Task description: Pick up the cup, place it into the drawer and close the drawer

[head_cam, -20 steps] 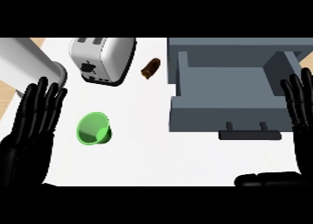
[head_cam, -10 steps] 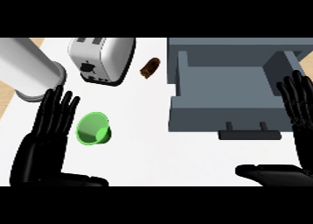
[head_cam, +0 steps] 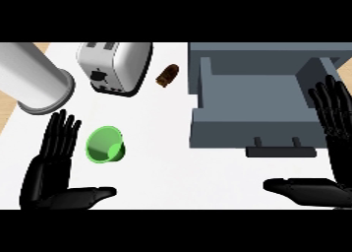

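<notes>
- Hands first, nearest of all: the black left hand (head_cam: 54,165) shows at the near left with its fingers straight and spread, pointing far, and its thumb stuck out to the right. It holds nothing.
- Over the last second that left hand has slid in from the left edge toward the middle. Its fingers now stand just beside the cup's left flank; whether they touch it I cannot tell.
- At the near right, the black right hand (head_cam: 340,147) is also wide open and holds nothing, with its fingers up and its thumb pointing left. It has only crept a little farther in.
- Just beyond the left thumb, the small green plastic cup (head_cam: 105,144) stands upright on the white counter (head_cam: 179,177), where it stood a second ago.
- To the right, well apart from the cup, the grey box-like drawer (head_cam: 208,125) stands pulled open with its bar handle (head_cam: 280,150) on the near face. The cup is not in it yet.
- The left hand's approach suggests the grasp is about to begin. Lifting, placing and closing all remain to be done.
- Farthest back stand a silver toaster (head_cam: 113,66), a small brown object (head_cam: 168,75) and a large pale cylinder (head_cam: 34,78).
</notes>
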